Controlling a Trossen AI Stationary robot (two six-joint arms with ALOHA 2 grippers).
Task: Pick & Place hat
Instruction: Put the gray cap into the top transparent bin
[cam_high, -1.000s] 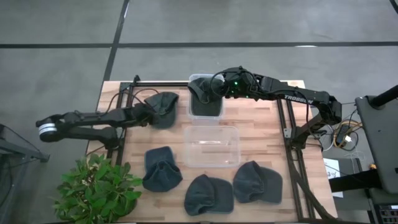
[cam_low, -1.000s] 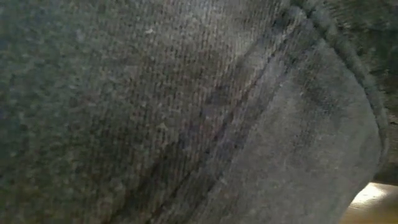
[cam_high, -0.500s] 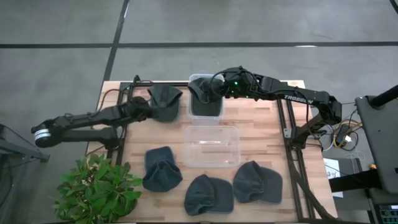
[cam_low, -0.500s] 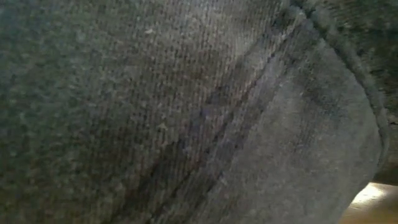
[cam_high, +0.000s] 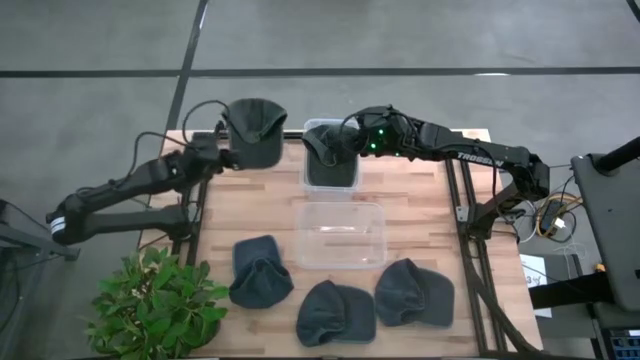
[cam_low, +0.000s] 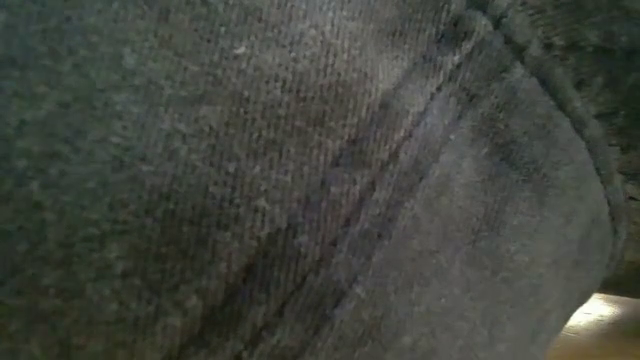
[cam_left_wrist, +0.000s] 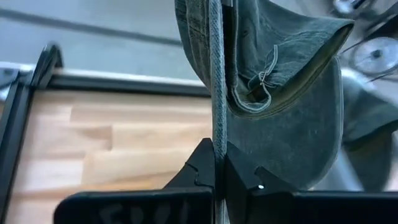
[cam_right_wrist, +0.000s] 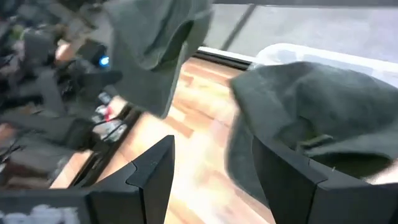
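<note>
A dark grey hat (cam_high: 254, 133) hangs in the air over the table's far left, with my left gripper (cam_high: 224, 153) shut on it. A second dark hat (cam_high: 330, 165) lies in a small bin (cam_high: 330, 188) at the far centre. My right gripper (cam_high: 340, 140) stands open over that bin; in the right wrist view its fingers (cam_right_wrist: 152, 177) straddle the hat's edge (cam_right_wrist: 311, 106), and I cannot tell whether they touch it. The low view shows only dark cloth (cam_low: 300, 180) close to the lens. My left gripper pinches the hat's stitched rim edge (cam_left_wrist: 215, 121) between its two shut fingers (cam_left_wrist: 202, 168). The fingers come from the table's left. The hat is lifted clear of the table, its crown and brim (cam_left_wrist: 292, 74) spread beyond the fingertips.
An empty clear bin (cam_high: 300, 235) sits at the table's middle. Three more dark hats lie along the near edge (cam_high: 260, 270), (cam_high: 336, 313), (cam_high: 414, 292). A green plant (cam_high: 160, 305) stands off the near left corner. Black frame rails (cam_high: 465, 200) run along both sides.
My left gripper has risen and gone toward the table's far edge with the hat. The hat, which lay flat on the far left of the table, is now lifted clear and hangs open. My right gripper has kept still.
</note>
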